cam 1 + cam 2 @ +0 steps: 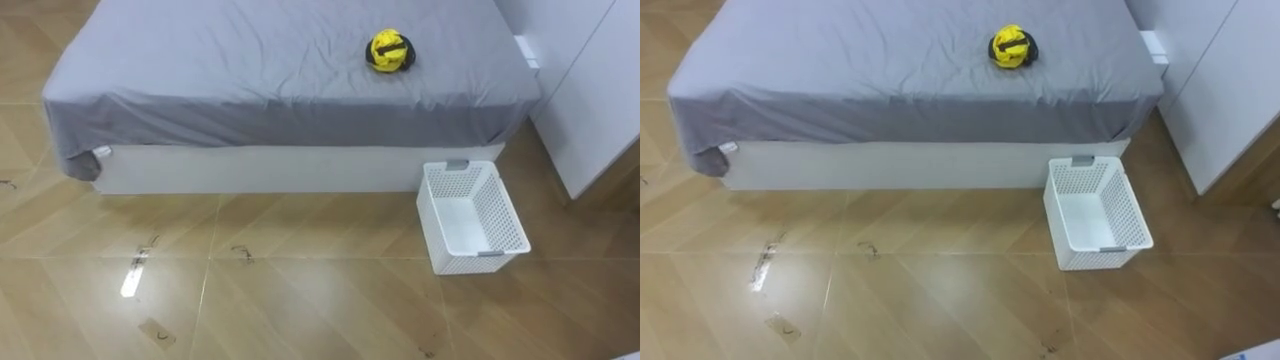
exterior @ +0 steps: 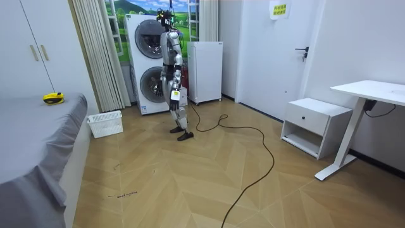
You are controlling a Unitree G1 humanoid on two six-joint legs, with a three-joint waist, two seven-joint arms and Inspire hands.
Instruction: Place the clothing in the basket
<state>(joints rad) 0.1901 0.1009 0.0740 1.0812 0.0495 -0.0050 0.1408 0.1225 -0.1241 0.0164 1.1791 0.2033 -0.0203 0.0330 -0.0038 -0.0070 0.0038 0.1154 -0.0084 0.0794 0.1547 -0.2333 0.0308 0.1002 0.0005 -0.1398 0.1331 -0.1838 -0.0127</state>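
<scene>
A crumpled yellow-and-black bundle of clothes (image 1: 389, 51) lies on the smooth grey sheet of the bed (image 1: 230, 60), near the far right part of the mattress as I look down from my head camera. The bundle is bunched into a rounded lump, with the bright yellow cloth on top and the darker folds at its edges. The sheet is softly creased. It drapes over the near edge of the bed and hangs lower at the left corner, above a plain white bed base (image 1: 270, 168).

On the floor, just beside the right end of that base, stands the white rectangular plastic basket (image 1: 503, 213). Its walls are a perforated lattice, it has a grey handle at each short end, and its smooth white bottom is showing. The clothes and the basket are well apart, one up on the mattress and the other down on the floor. The glossy wooden floor (image 1: 300, 290) is laid in a chevron pattern and catches a streak of light at lower left. A flat white wardrobe front (image 1: 600, 90) closes off the right side.

In the room view I stand upright before a stack of two white washing machines (image 2: 149, 63), well apart from both bed and basket. A pale pleated curtain (image 2: 95, 50) hangs on the room view's left of me. My left hand (image 2: 180, 95) and right hand (image 2: 166, 92) hang near my hips. They are too small there for me to tell whether the fingers are curled or straight.
</scene>
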